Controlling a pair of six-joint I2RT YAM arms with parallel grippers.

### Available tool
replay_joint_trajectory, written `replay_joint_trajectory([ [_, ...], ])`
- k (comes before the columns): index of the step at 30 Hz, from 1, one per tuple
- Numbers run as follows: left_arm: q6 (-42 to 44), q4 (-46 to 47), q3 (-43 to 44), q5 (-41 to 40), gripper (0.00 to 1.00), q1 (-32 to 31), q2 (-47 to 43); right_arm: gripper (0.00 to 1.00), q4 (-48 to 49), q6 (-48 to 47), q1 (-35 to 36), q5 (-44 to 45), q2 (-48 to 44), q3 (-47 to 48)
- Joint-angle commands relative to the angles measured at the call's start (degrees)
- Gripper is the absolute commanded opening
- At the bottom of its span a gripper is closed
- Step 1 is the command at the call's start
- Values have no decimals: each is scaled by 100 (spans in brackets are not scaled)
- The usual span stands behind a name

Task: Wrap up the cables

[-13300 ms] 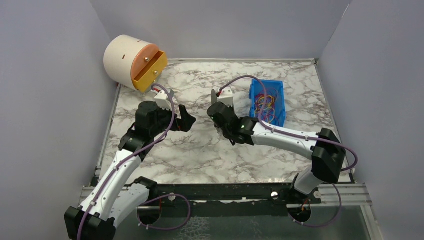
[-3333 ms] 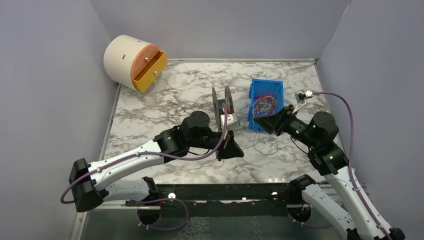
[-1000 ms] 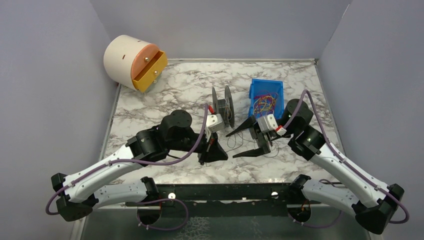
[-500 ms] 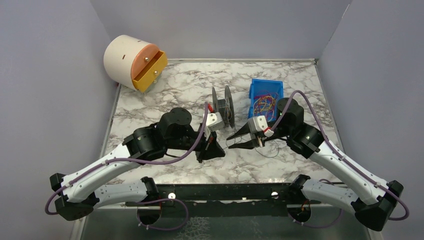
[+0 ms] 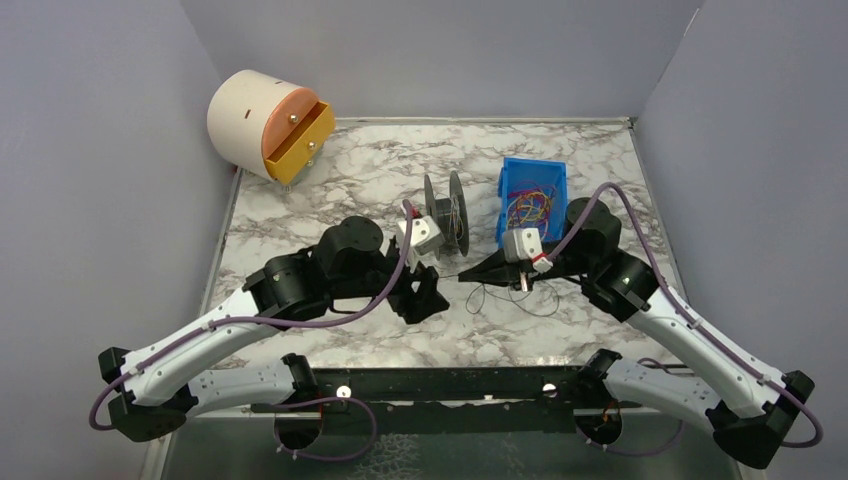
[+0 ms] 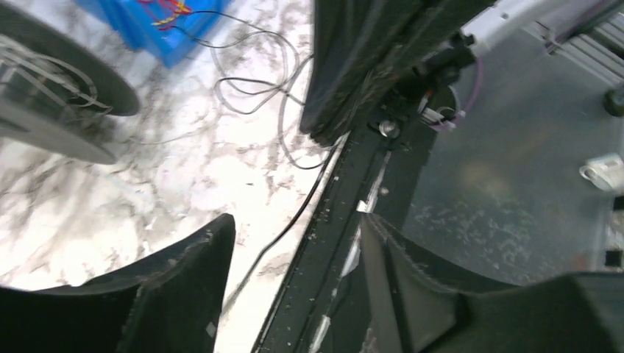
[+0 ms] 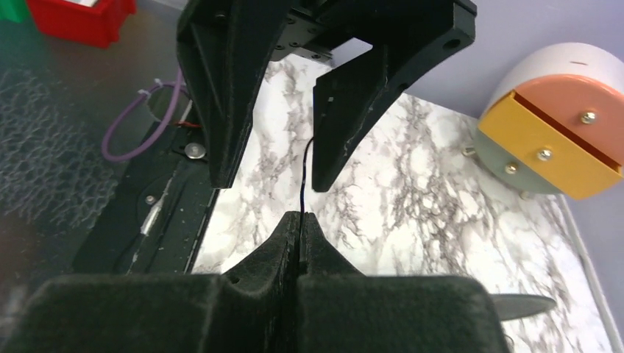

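A long black cable (image 5: 505, 297) lies in loops on the marble table (image 5: 330, 195), in front of the blue bin (image 5: 507, 187) that holds red, yellow and orange cables (image 5: 530, 208). My right gripper (image 5: 466, 277) is shut on the black strand (image 7: 302, 173) at its fingertips (image 7: 300, 215). That strand rises between the spread fingers of my left gripper (image 7: 272, 184). The left gripper (image 6: 294, 220) is open and holds nothing, though the black strand (image 6: 313, 193) runs between its fingers. Behind both grippers the black spool (image 5: 447, 213) stands upright, a few turns of wire on it.
A cream drum with a yellow drawer (image 5: 270, 125) sits at the back left corner. Grey walls enclose the table on three sides. The black rail (image 5: 450, 385) with the arm bases runs along the near edge. Lilac arm cords (image 5: 640, 215) trail over both arms.
The right gripper has closed on the black strand and moved left to the left gripper. The left gripper has gone from shut to open, letting the strand go.
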Motion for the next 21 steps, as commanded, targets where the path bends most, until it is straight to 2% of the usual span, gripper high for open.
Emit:
replay_joint_trajectory([
  [1, -127, -13, 184, -1218, 69, -35, -140, 1, -87, 206, 37, 963, -169, 25],
  [6, -252, 37, 320, -2288, 76, -35, -40, 1, -848, 416, 37, 2390, -54, 409],
  [12, -342, 153, 368, -3372, 85, -27, 180, 1, -1339, 1191, 37, 4691, 33, 646],
  [16, -299, 397, 252, -4050, 90, 38, 478, 1, -1758, 1521, 37, 5534, 216, 787],
  [18, -348, 493, 237, -3975, 90, 319, 668, 1, -1893, 1679, 37, 5915, 304, 788],
  [21, -445, 850, 142, -2978, 88, 1088, 898, 1, -1965, 1887, 37, 6097, 399, 759],
])
